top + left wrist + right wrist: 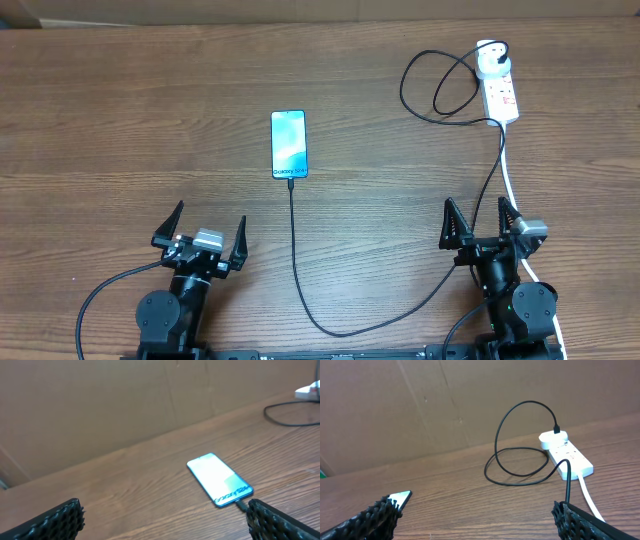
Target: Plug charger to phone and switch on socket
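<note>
Bare counter (120,120) lies from nine to twelve o'clock of the phone (289,144). The charger (292,230) cable trails at six and loops by the socket (503,95) near three.

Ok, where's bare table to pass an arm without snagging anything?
Bare wood left of the phone, beyond the left end effector, and between phone and the charger loops. Crowded by the socket, its cord and the charger passing the right end effector.

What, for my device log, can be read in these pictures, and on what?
"Galaxy S24": dark, at the bottom edge of the phone screen, just legible overhead; blurred from the left wrist.
Power strip: any markings too small to read.
</note>
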### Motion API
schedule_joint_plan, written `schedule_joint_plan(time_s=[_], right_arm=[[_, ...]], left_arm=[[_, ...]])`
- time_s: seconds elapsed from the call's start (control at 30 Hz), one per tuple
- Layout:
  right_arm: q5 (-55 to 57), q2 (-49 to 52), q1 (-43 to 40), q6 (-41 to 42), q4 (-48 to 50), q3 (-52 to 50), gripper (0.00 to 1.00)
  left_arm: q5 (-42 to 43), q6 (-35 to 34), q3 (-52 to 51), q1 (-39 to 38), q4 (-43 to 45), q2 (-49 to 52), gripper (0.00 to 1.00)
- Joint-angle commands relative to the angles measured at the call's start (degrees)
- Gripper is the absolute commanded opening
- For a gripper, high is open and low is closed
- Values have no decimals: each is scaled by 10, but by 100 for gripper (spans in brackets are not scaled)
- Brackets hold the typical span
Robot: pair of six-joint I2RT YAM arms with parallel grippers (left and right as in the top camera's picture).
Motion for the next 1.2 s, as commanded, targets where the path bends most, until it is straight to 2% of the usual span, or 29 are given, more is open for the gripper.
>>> schedule_joint_plan(time_s=[0.0,1.17], right_arm=[[-3,-6,4,2,2,-6,100],[-3,-6,4,2,2,-6,100]], left_arm=[[2,19,-13,8,2,-10,100],[-10,21,-13,8,1,-9,100]])
